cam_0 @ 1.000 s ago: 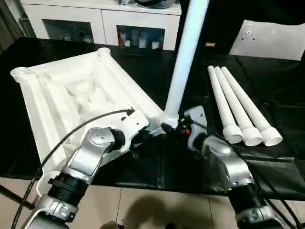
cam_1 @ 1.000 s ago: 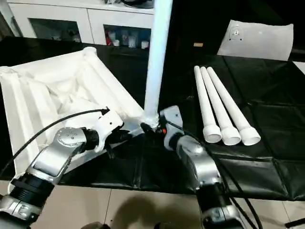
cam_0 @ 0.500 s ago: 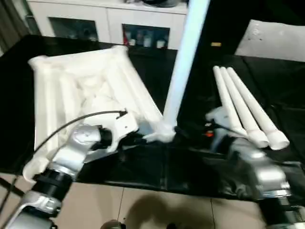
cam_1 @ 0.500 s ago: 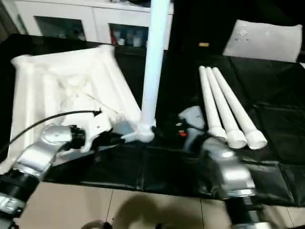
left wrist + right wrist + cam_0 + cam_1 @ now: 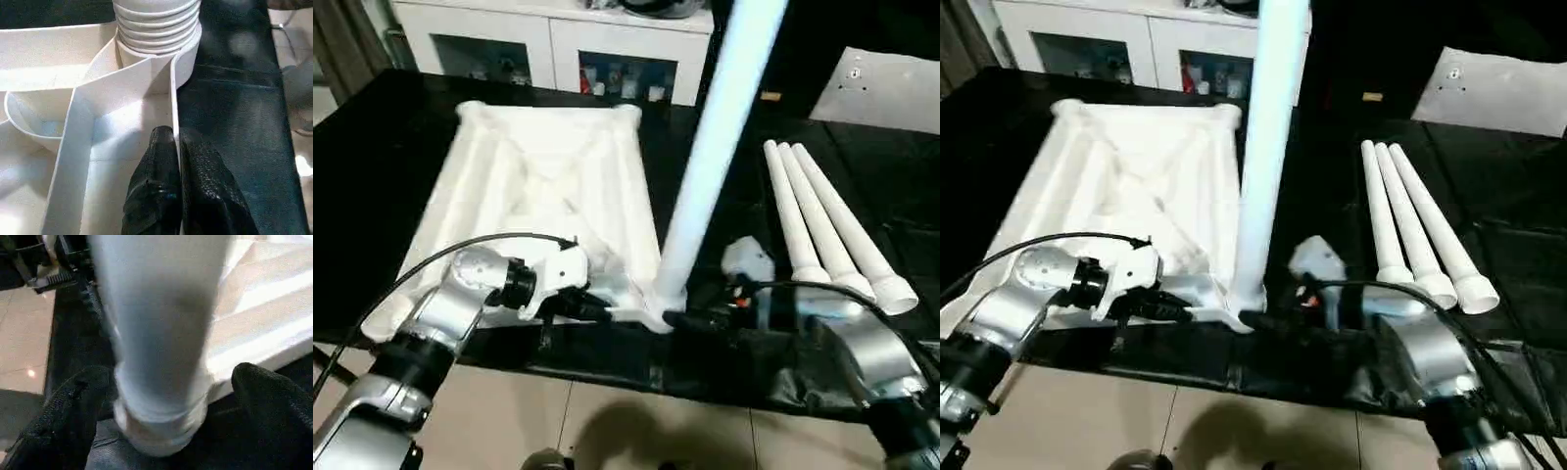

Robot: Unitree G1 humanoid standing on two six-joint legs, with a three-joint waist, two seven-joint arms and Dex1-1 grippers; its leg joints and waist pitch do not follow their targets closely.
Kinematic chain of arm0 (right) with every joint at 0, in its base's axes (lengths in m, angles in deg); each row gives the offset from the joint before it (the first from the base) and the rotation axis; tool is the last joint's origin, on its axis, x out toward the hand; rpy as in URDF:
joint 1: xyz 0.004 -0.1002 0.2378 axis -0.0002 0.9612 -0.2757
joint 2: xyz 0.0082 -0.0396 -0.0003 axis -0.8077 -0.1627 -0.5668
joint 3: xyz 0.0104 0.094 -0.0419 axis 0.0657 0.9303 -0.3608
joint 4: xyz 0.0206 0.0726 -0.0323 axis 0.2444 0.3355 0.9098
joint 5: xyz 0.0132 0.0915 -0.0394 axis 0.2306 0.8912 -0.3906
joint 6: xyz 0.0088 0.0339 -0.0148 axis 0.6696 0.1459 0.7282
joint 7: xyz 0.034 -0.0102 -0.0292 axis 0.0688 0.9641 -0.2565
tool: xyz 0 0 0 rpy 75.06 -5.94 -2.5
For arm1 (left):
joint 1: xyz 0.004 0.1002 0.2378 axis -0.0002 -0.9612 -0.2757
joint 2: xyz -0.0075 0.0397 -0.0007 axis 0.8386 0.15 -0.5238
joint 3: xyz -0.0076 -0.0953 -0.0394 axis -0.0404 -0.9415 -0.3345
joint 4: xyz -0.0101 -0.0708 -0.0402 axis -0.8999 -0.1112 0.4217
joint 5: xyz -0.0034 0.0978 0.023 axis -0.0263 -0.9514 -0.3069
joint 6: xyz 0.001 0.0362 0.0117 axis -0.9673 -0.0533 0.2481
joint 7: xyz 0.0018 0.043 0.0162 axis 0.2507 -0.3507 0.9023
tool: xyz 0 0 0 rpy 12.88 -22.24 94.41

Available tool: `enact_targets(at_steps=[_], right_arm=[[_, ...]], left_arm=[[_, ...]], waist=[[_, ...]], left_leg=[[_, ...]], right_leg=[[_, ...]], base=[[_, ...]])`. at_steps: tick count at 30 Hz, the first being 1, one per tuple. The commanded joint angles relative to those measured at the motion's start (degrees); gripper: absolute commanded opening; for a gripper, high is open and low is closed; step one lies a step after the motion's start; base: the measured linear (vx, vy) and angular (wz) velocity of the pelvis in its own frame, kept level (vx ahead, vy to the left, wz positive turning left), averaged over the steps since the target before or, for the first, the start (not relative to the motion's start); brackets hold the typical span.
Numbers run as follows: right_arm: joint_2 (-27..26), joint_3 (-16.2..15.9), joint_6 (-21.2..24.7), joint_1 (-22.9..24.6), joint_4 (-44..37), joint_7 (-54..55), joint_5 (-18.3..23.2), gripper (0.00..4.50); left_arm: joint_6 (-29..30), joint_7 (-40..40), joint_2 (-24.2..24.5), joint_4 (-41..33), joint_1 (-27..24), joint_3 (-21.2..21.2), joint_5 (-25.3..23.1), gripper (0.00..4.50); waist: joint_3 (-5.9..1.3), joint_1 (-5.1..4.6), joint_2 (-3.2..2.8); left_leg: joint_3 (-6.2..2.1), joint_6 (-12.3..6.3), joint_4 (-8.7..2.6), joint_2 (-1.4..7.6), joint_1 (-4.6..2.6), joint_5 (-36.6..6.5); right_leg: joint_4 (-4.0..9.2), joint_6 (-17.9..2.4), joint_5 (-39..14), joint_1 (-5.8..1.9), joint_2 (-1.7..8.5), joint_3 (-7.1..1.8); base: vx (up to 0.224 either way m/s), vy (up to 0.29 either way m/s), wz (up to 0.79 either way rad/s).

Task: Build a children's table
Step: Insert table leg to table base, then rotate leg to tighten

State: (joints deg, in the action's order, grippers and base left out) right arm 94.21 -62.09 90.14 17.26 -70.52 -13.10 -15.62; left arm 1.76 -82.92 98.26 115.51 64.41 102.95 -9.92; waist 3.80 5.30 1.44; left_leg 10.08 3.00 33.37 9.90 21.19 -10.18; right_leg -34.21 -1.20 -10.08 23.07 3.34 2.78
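Nearest us, the left gripper (image 5: 177, 161) has its jaws clamped on the thin rim wall of the tabletop (image 5: 548, 186), one black finger inside the rim and one outside, right at the near corner. In the head view that gripper sits at about 7 o'clock, its silver forearm running down toward the lower edge with a black cable looping over it.

Just beside it, at 6 o'clock, a leg (image 5: 715, 157) stands in the near right corner socket, leaning a little and rising out past the top of the picture. The ribbed collar at its foot shows just ahead of the left fingers.

The right gripper (image 5: 171, 396) is at about 5 o'clock, jaws spread wide, a black finger (image 5: 63, 416) on either side of the leg's foot. They flank the leg without pinching it; whether either finger brushes it, I cannot tell.

The tabletop lies upside down on the black table (image 5: 372, 196), ribbed underside up, stretching from the centre out toward 10 and 11 o'clock, with round sockets at the far corners.

Out at 3 o'clock three more legs (image 5: 822, 230) lie side by side, touching, wide ends toward us.

Farther back, at 1 o'clock, a white panel (image 5: 891, 88) with a small mark stands beyond the table's far edge. Beyond the far edge, at 12 o'clock, stand white cabinets (image 5: 548, 39) with glass doors.
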Motion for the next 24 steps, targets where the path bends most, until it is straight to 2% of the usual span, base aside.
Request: enact_targets(at_steps=[1, 3, 4, 6, 7, 9, 11, 15, 18, 19, 24], right_arm=[[0.14, -0.81, -0.66, -0.61, 1.05, -0.87, -0.17, 4.44], [-0.05, -1.21, -0.68, -1.04, 1.57, -1.91, 0.23, 4.44], [-0.29, -1.49, -0.59, -1.34, 2.03, -2.59, 0.39, 4.18], [-0.39, -1.58, -0.60, -1.49, 2.31, -2.93, 0.43, 4.10], [-0.47, -1.72, -0.67, -1.59, 2.51, -3.16, 0.39, 4.10], [-0.78, -1.90, -1.06, -1.90, 3.20, -3.91, 0.31, 3.67], [-1.05, -1.93, -1.44, -2.10, 3.75, -4.26, 0.23, 3.67], [-1.42, -2.05, -1.61, -2.34, 4.34, -4.64, 0.32, 3.26], [-1.62, -2.11, -1.70, -2.51, 4.81, -4.92, 0.35, 3.15], [-1.72, -2.17, -1.69, -2.55, 4.97, -5.05, 0.39, 2.92], [-2.26, -2.15, -0.97, -2.21, 4.90, -5.78, 1.04, 2.74]], left_arm=[[-1.70, -2.99, -0.48, -0.02, 0.96, 2.38, -1.31, 0.00], [-2.34, -3.80, -0.72, 0.68, 1.54, 2.71, -1.32, 0.00], [-2.80, -4.34, -0.91, 1.33, 2.02, 3.05, -1.48, 0.00], [-3.19, -4.58, -0.99, 1.81, 2.28, 3.21, -1.57, 0.00], [-3.43, -4.75, -1.15, 2.20, 2.51, 3.36, -1.65, 0.00], [-4.07, -5.17, -1.39, 3.06, 3.01, 3.60, -1.76, 0.00], [-4.29, -5.38, -1.49, 3.41, 3.27, 3.75, -1.76, 0.00], [-4.68, -5.90, -1.49, 3.94, 3.54, 3.88, -1.99, 0.00], [-4.87, -6.18, -1.49, 4.23, 3.65, 3.96, -2.06, 0.00], [-4.97, -6.29, -1.46, 4.41, 3.70, 4.04, -2.05, 0.00], [-4.54, -6.01, -1.42, 4.91, 3.66, 3.68, -2.26, 0.00]], waist=[[-3.80, -0.19, 0.06], [-3.85, -0.20, -0.07], [-3.88, -0.17, -0.14], [-3.91, -0.11, -0.07], [-3.88, -0.05, -0.05], [-3.86, 0.03, -0.20], [-3.80, 0.07, -0.14], [-3.75, 0.23, -0.29], [-3.77, 0.24, -0.26], [-3.79, 0.27, -0.30], [-3.77, 0.27, -0.49]], left_leg=[[-0.74, -2.37, -3.76, 3.47, -1.03, -10.50], [-0.77, -2.57, -3.73, 3.46, -0.91, -10.08], [-0.78, -2.70, -3.67, 3.44, -0.91, -9.86], [-0.72, -2.82, -3.62, 3.47, -0.90, -9.76], [-0.71, -2.80, -3.61, 3.47, -0.89, -9.85], [-0.74, -2.55, -3.63, 3.50, -0.93, -10.46], [-0.79, -2.26, -3.65, 3.51, -0.88, -11.02], [-0.85, -1.73, -3.71, 3.51, -0.97, -12.02], [-0.87, -1.74, -3.71, 3.54, -0.95, -11.88], [-0.87, -1.73, -3.70, 3.52, -0.96, -11.84], [-0.88, -1.63, -3.71, 3.54, -0.99, -12.00]], right_leg=[[3.57, -11.90, -11.41, -2.70, 5.02, -2.85], [3.39, -12.26, -9.98, -2.80, 4.94, -2.76], [3.31, -12.53, -9.25, -2.85, 4.98, -2.73], [3.28, -12.89, -8.78, -2.86, 4.97, -2.71], [3.25, -12.92, -8.94, -2.88, 4.97, -2.70], [3.35, -12.79, -9.89, -2.85, 5.03, -2.69], [3.39, -12.68, -10.78, -2.86, 5.06, -2.68], [3.49, -12.46, -12.09, -2.83, 5.08, -2.70], [3.42, -12.50, -11.65, -2.82, 5.07, -2.68], [3.40, -12.48, -11.53, -2.83, 5.04, -2.68], [3.35, -12.87, -10.82, -2.85, 5.01, -2.66]], base=[[0.000, 0.000, 0.00], [0.000, 0.000, 0.00], [0.000, 0.000, 0.00], [0.000, 0.000, 0.00], [0.000, 0.000, 0.00], [0.000, 0.000, 0.00], [0.000, 0.000, 0.00], [0.000, 0.000, 0.00], [0.000, 0.000, 0.00], [0.000, 0.000, 0.00], [0.000, 0.000, 0.00]])
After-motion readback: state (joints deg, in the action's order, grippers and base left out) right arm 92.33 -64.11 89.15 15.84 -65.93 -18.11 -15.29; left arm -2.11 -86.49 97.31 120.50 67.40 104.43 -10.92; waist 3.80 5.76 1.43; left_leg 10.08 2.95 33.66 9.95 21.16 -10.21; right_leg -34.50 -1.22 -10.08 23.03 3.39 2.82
